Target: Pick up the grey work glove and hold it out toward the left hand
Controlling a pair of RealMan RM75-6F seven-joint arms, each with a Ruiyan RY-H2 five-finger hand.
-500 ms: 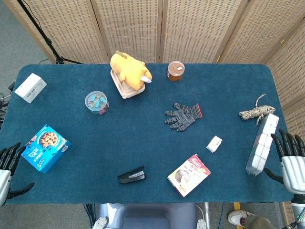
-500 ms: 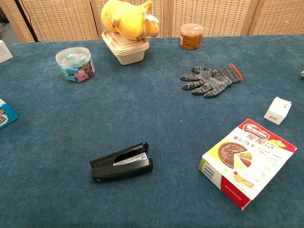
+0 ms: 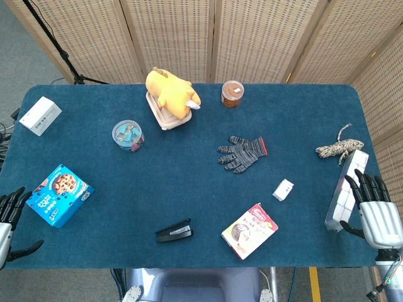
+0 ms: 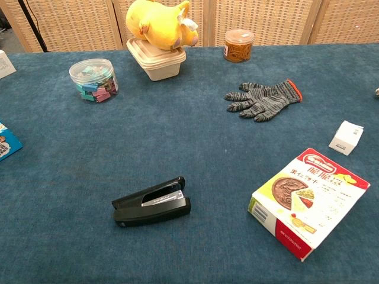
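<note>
Grey glove [image 3: 242, 153] lies flat mid-worktop [image 3: 189, 189], bare cloth around it; both robot hands, left [image 3: 9, 217] and right [image 3: 376, 211], released at near corners.

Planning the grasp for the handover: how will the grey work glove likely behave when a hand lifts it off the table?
The grey work glove looks knitted and lies flat and limp, so it will probably droop from wherever it is pinched. It seems light and unlikely to slip, given the coarse weave. Lying flush on the blue table, it may be hard to get fingers under.
</note>
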